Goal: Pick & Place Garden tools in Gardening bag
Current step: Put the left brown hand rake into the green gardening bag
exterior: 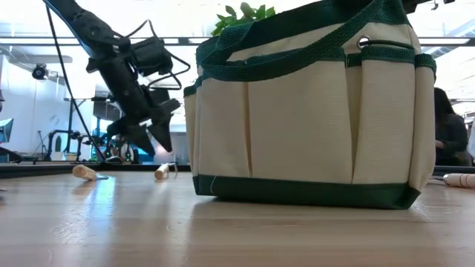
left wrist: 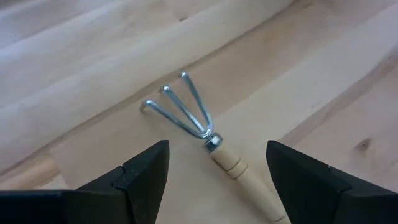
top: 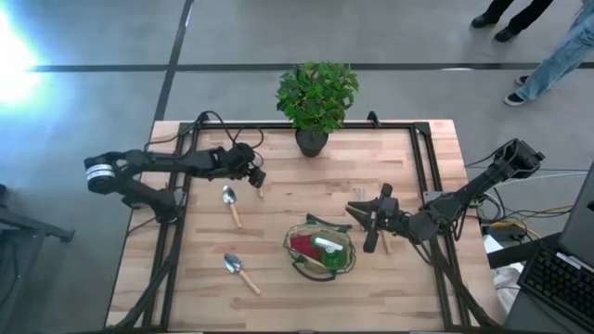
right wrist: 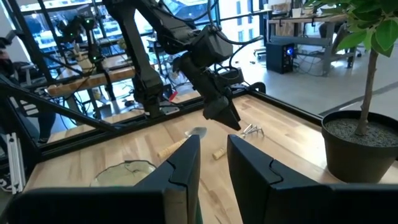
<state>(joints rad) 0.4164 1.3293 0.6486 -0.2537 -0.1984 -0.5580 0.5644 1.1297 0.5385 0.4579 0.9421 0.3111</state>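
Note:
A small silver three-pronged fork (left wrist: 186, 109) with a wooden handle lies flat on the table. My left gripper (left wrist: 217, 162) hangs open just above it, slanting down, one finger on each side of the handle and clear of it; the high view shows the gripper (top: 257, 178) and the fork (top: 261, 190) left of centre. Two trowels (top: 231, 205) (top: 241, 273) lie nearer. The gardening bag (exterior: 304, 119) stands on its base, holding a red piece (top: 302, 245) and a green bottle (top: 327, 250). My right gripper (top: 360, 221) is level at the bag's right side, shut on its handle. My right gripper has a green strap of the bag's handle (right wrist: 194, 213) between its two fingers, far back; the fingers hide most of the contact. It comes level from the table's right. In the low view the strap (exterior: 349, 22) rises toward the upper right while the bag stays on the table.
A leafy plant in a dark pot (top: 316, 97) stands at the far edge. A wooden handle (exterior: 460, 179) lies right of the bag. A dark metal frame (top: 427, 167) runs along the table's sides. People's legs (top: 548, 56) show beyond the far right corner.

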